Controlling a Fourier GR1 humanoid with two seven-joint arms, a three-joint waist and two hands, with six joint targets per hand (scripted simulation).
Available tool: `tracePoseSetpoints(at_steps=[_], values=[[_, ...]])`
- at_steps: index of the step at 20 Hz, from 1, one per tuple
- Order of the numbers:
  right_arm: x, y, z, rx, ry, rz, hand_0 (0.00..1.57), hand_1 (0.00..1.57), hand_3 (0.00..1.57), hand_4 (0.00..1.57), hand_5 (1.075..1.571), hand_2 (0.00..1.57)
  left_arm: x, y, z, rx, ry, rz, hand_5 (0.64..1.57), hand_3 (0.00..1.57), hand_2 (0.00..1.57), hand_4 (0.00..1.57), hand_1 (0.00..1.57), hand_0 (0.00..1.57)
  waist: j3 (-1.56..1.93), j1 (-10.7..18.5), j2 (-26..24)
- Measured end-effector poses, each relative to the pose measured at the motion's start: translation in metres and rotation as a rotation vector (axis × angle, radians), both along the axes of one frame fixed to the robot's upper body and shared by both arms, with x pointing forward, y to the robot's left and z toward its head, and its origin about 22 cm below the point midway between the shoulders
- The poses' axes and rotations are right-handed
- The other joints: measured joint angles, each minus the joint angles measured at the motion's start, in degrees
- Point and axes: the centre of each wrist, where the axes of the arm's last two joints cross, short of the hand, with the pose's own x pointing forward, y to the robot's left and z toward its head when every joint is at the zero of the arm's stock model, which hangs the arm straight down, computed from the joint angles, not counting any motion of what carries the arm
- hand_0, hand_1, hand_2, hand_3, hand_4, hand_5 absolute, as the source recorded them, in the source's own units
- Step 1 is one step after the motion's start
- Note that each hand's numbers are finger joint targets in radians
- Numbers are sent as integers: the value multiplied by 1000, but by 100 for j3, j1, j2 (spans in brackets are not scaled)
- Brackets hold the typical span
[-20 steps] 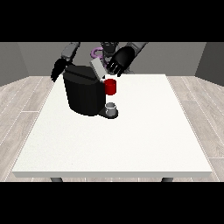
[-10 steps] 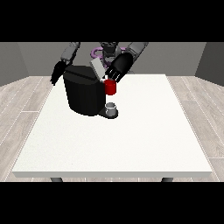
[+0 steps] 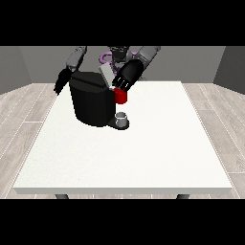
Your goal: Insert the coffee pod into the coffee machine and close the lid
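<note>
White table [image 3: 143, 153] fills most of the view, wood floor around it. The black coffee machine [image 3: 92, 99] stands on the table's far left part, near the back edge; everything below is placed relative to it.

Robot torso sits behind the machine, at the far edge of the table, both arms reaching forward over it.

Hand at the view's right [image 3: 127, 76]: black, just above and to the right of the machine's top corner, fingertips pointing down and touching or nearly touching the red thing at the machine [image 3: 120, 96]. Fingers look bent downward, but cannot tell if they grasp anything or are just relaxed.

Hand at the view's left [image 3: 61, 82]: hangs down beside the machine's upper left edge, close to it; contact unclear. Fingers look straight, pointing down, holding nothing, so released.

Grey lid flap [image 3: 105, 74] is tilted up at the machine's top right, just left of the right-side hand, so lid not shut.

Red thing sticks out on the machine's right side, below that hand.

Small grey cup [image 3: 122, 117] sits on the machine's base at its lower right, under the red thing.

Coffee pod: not plainly visible, cannot tell where it is.
</note>
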Motion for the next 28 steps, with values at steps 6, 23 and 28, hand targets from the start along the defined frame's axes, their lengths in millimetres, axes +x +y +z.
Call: tracePoseSetpoints(at_steps=[6, 23, 28], values=[[-1, 8, 5, 1, 1, 8, 0, 0, 0, 0, 1571, 0, 0, 8, 4, -1, -18, 14, 1571, 1199, 1245, 352, 1212, 1212, -2, -102, 9], [1, 0, 6, 3, -1, -17, 0, 0, 0, 0, 1571, 0, -1, 8, 0, 129, -125, 18, 1571, 998, 1146, 0, 1135, 1135, 4, -47, 97], [5, 5, 15, 9, -18, -13, 0, 0, 0, 0, 1571, 0, -1, 11, 5, 120, -149, 19, 1571, 969, 1122, 0, 1110, 1110, 7, -83, 223]])
